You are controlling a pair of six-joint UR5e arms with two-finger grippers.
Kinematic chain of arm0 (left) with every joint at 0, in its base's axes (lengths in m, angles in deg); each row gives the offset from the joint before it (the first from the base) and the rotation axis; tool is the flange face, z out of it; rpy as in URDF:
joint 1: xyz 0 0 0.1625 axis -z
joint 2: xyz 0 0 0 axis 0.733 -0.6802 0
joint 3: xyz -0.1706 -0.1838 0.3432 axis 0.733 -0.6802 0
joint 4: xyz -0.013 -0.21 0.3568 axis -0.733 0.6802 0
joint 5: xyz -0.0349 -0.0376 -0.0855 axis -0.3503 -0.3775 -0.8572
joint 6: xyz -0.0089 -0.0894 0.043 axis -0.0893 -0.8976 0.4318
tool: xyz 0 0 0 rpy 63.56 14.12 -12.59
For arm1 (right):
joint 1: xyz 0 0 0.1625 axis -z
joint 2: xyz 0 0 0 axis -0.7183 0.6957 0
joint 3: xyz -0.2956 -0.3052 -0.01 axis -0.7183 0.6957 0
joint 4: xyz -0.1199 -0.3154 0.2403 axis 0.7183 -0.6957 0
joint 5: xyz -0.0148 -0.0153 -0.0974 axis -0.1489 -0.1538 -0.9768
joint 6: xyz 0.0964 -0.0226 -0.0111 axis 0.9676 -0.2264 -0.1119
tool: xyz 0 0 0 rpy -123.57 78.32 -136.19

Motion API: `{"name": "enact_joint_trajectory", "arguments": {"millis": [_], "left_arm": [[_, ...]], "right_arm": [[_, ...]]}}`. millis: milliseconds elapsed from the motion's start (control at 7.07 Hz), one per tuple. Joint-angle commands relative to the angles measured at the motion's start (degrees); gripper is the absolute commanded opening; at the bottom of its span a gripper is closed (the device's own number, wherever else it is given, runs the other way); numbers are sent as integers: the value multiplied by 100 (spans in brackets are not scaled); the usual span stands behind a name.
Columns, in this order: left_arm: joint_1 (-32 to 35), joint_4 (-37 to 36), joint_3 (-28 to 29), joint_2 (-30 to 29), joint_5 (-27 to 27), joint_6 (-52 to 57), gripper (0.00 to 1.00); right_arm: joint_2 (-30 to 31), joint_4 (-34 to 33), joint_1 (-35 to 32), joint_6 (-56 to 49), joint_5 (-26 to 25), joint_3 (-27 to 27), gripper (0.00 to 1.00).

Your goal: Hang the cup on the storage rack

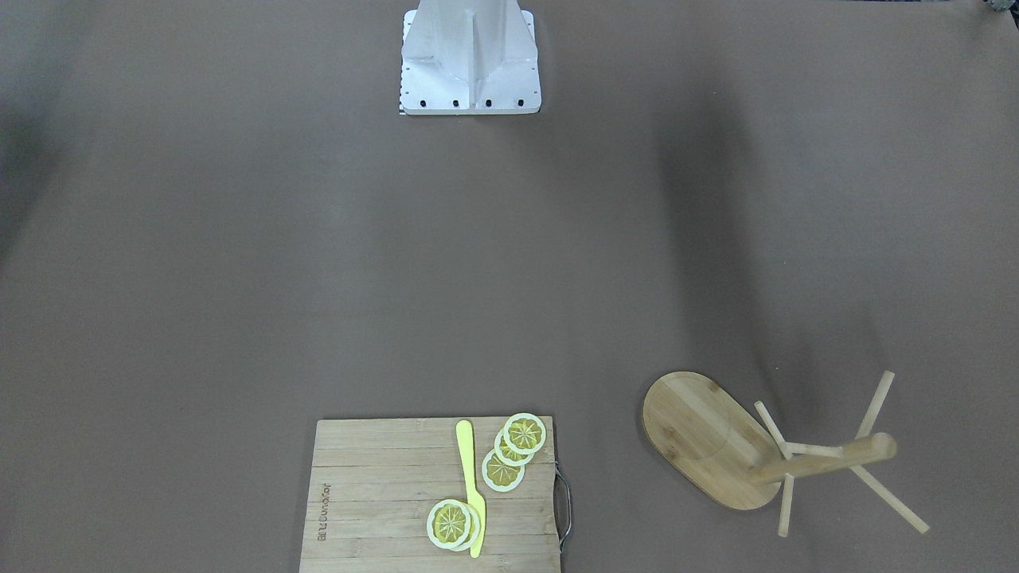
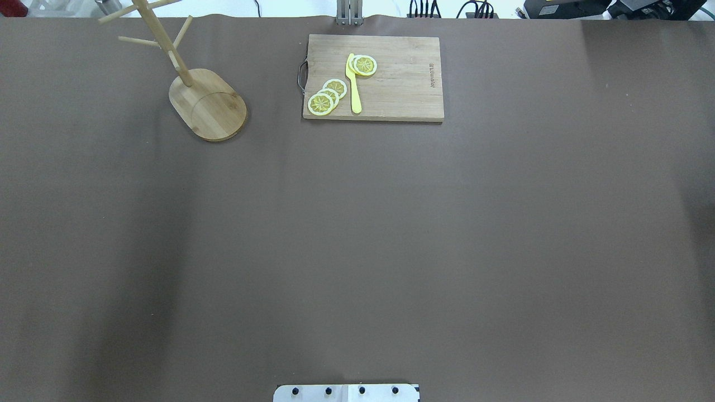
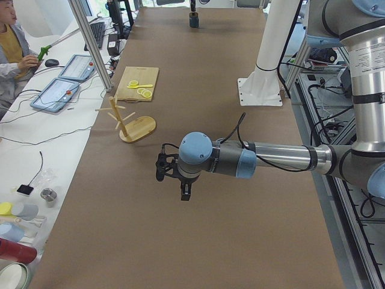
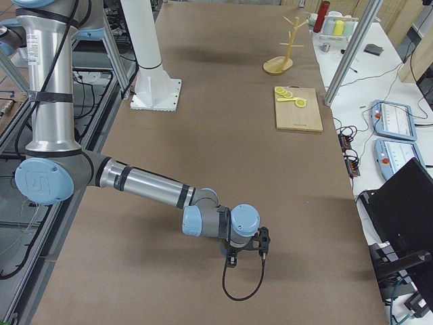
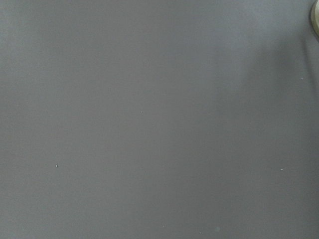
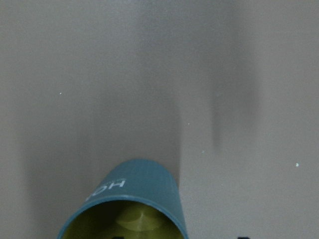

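cup [image 6: 133,191]: close under right wrist camera, mouth toward lens | storage rack [image 2: 215,109]: upright, far-left corner of table [image 2: 357,223] | left gripper [image 3: 161,168], right gripper [image 4: 264,240]: open

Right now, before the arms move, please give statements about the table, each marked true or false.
1. The light bamboo mug tree stands upright, its pegs bare. True.
2. The slate-blue cylindrical mug with white HOME lettering hangs on that tree. False: the right wrist view shows it away from any peg.
3. The yellow plastic knife lies on the rectangular wooden cutting board. True.
4. The round lemon slices are stacked on the tree's base. False: all lie on the board.
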Motion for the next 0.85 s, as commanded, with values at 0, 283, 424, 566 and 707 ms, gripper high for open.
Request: {"name": "enact_joint_trajectory", "arguments": {"millis": [0, 283, 424, 566, 707], "left_arm": [[8, 0, -8, 0, 0, -1, 98], [8, 0, -8, 0, 0, -1, 98], [8, 9, -17, 0, 0, -1, 98], [8, 9, -35, 9, 0, -1, 98], [8, 17, -44, 0, -9, 8, 98]], "right_arm": [[-53, 11, 7, 1, 4, 115, 69], [-114, 10, 7, 37, 21, 176, 22], [-123, 2, 7, 45, 21, 177, 0], [-132, -7, 7, 54, 47, 133, 0], [-332, -59, 7, 394, 430, -32, 0]]}}
